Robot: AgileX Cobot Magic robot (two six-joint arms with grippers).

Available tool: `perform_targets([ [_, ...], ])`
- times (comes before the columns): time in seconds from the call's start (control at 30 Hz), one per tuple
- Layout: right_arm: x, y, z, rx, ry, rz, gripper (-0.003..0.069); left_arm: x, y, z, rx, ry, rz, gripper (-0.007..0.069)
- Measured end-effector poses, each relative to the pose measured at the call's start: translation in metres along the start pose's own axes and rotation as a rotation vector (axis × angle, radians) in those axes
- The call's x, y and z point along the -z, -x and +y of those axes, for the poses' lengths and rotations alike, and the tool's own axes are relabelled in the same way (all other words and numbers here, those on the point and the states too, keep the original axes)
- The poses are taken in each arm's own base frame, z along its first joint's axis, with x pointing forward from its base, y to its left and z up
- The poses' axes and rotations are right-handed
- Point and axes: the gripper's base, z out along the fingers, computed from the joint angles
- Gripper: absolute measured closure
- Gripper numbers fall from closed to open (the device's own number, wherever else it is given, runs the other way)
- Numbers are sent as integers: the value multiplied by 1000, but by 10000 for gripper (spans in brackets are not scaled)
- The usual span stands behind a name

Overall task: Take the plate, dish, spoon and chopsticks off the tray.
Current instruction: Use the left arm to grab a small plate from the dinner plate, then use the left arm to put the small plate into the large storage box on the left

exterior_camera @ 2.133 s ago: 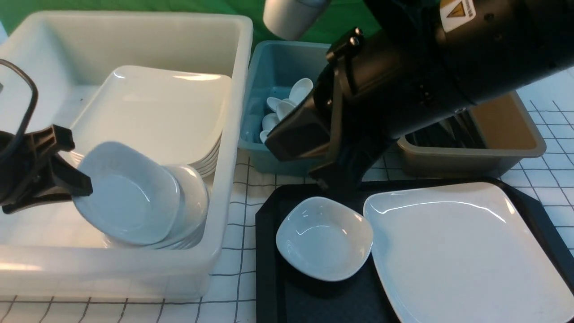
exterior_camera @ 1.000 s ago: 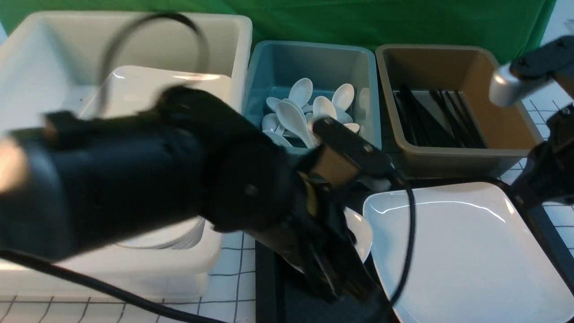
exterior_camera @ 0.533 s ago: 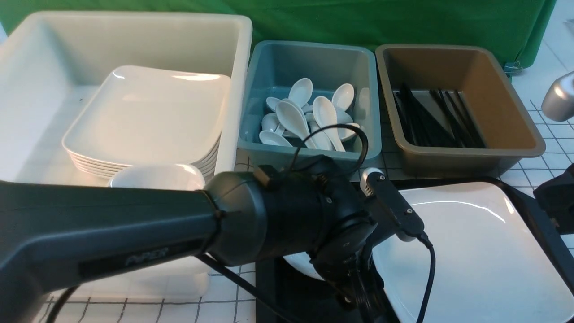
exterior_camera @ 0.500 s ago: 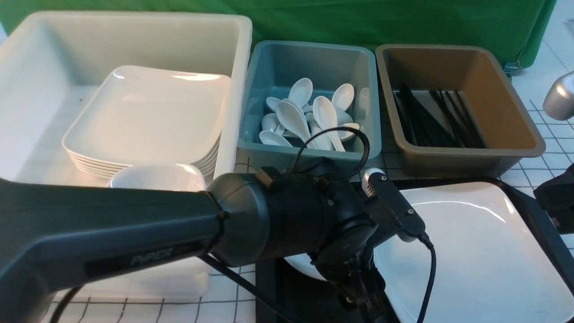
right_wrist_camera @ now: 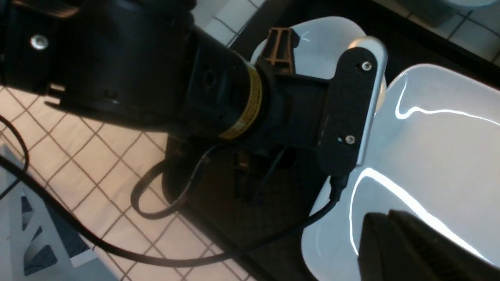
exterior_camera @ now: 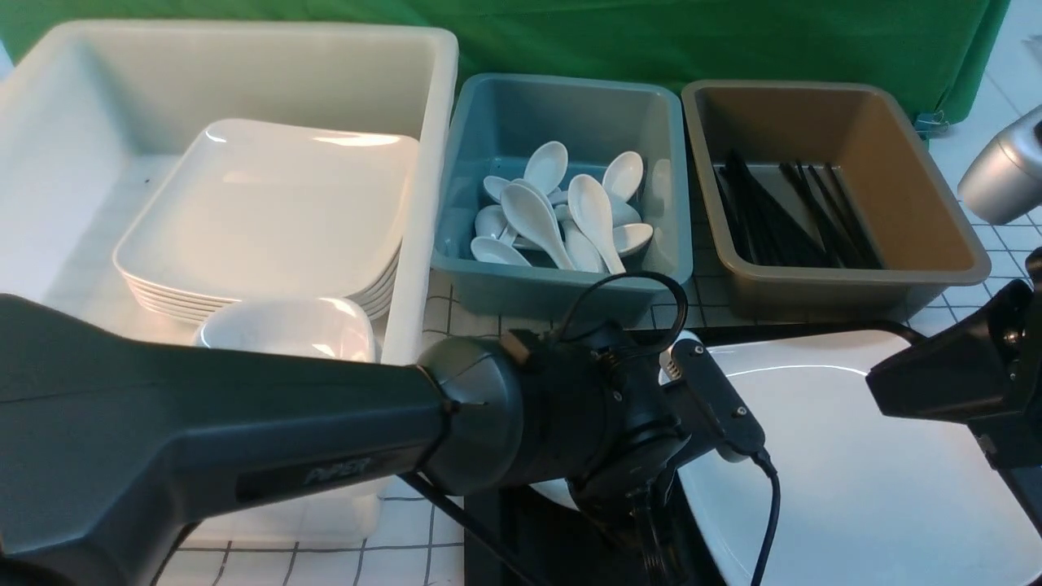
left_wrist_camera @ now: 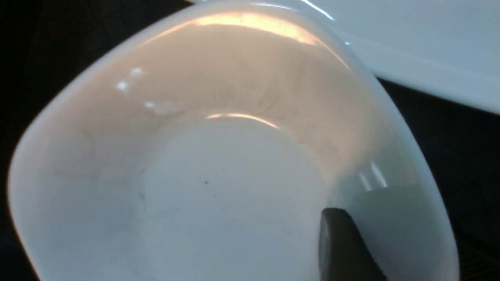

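Note:
A small deep white dish (left_wrist_camera: 218,164) sits on the black tray (exterior_camera: 798,332), mostly hidden behind my left arm in the front view. My left gripper (exterior_camera: 651,533) is down at the dish. One finger (left_wrist_camera: 340,242) is inside the bowl near the rim and the other is hidden; the jaws look open. The large white square plate (exterior_camera: 855,488) lies on the tray beside the dish. My right gripper (exterior_camera: 875,389) is shut and empty just above the plate's right part (right_wrist_camera: 449,136). No spoon or chopsticks show on the tray.
A big white tub (exterior_camera: 423,163) on the left holds a stack of square plates (exterior_camera: 269,203) and stacked small dishes (exterior_camera: 285,330). A blue tub (exterior_camera: 562,285) holds several white spoons (exterior_camera: 562,212). A brown tub (exterior_camera: 847,293) holds black chopsticks (exterior_camera: 781,220).
My left arm left the white tub, where it held a dish, swung across to the tray's dish and sank lower. My right arm pulled back from the blue tub and now reaches in over the plate.

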Motion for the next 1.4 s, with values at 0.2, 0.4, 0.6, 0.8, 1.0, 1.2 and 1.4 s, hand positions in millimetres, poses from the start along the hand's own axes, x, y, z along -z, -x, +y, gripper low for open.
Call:
perform_targets([
  [0.2,0,0,1,26,4,-3,652,9,5,3,-6,11,-28,494],
  [0.4,1,4,-2,38,-21,-46,650,36,7,7,40,3,-63,561],
  [0.6,25,16,2,11,-94,-224,650,96,10,17,117,5,-195,597],
  [0.8,61,27,13,35,-139,-385,650,172,6,32,161,59,-415,597],
  [1.0,77,33,21,24,-118,-460,650,248,-31,58,230,287,-484,597],
  [1.2,52,49,18,-3,27,-447,650,266,-78,89,408,390,-276,597],
  [1.4,4,69,30,45,184,-348,652,222,-106,116,534,368,-152,597],
])
